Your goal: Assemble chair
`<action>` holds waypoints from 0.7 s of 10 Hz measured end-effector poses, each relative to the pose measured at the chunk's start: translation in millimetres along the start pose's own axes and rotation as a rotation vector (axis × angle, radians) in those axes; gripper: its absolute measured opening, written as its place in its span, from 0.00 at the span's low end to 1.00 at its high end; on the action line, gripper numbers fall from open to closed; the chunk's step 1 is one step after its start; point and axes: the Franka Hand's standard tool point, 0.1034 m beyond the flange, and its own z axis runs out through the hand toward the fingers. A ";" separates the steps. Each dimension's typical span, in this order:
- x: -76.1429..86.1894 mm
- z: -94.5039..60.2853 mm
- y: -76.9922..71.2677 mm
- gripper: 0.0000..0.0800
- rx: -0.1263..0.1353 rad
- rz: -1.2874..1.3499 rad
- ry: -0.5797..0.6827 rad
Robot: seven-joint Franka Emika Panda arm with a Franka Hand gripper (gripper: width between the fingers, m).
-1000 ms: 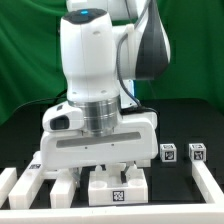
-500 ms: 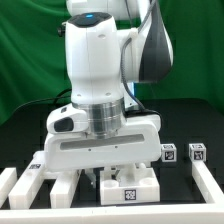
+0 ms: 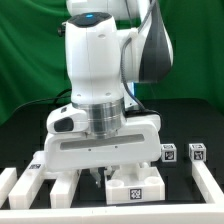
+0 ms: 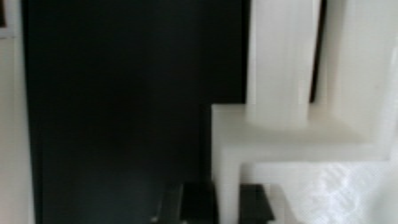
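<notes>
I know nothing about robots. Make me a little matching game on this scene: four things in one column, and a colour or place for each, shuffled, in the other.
Things:
1. curtain
2. table
3. two small tagged cubes
4. wide tagged block

Colour or place:
A. in the middle, under the robot arm
B. black
C. green
D. on the exterior view's right

Pairs: 1-C, 2-B, 3-D, 4-A.

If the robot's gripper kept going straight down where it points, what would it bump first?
Probably the black table. The shut gripper points straight down into the dark gap beside the white tagged block. Depth is unclear there, so it might clip that block's edge instead.
</notes>
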 end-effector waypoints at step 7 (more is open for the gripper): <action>44.2 -3.0 -37.8 0.04 0.008 0.104 -0.007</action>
